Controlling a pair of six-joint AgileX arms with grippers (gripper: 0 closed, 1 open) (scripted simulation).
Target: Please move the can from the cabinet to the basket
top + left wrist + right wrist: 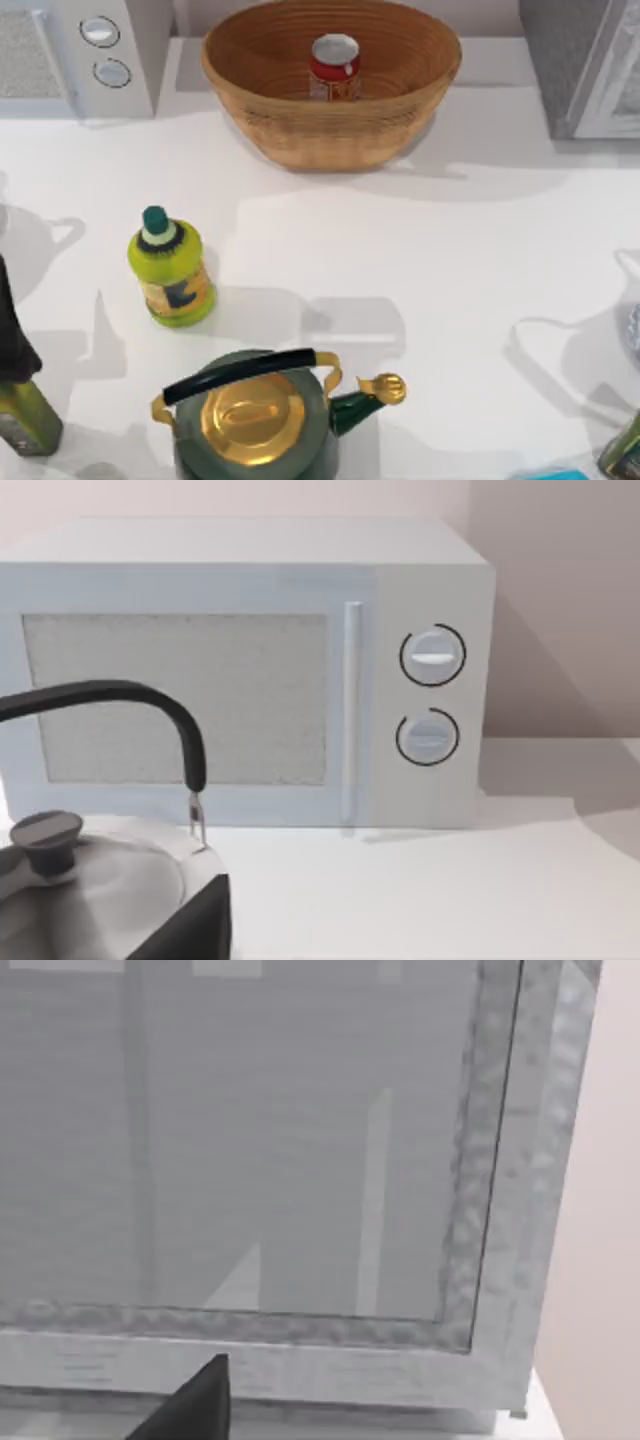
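White table (480, 250), red silver-topped can (335, 67) upright inside tan wicker basket (300, 130); either claw's state: cannot tell.

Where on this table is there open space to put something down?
The widest bare patch lies mid-table, between the basket, holding the can, and the green kettle, running right toward the cabinet. A smaller patch sits between the microwave and the yellow-green bottle. The near edge is crowded.
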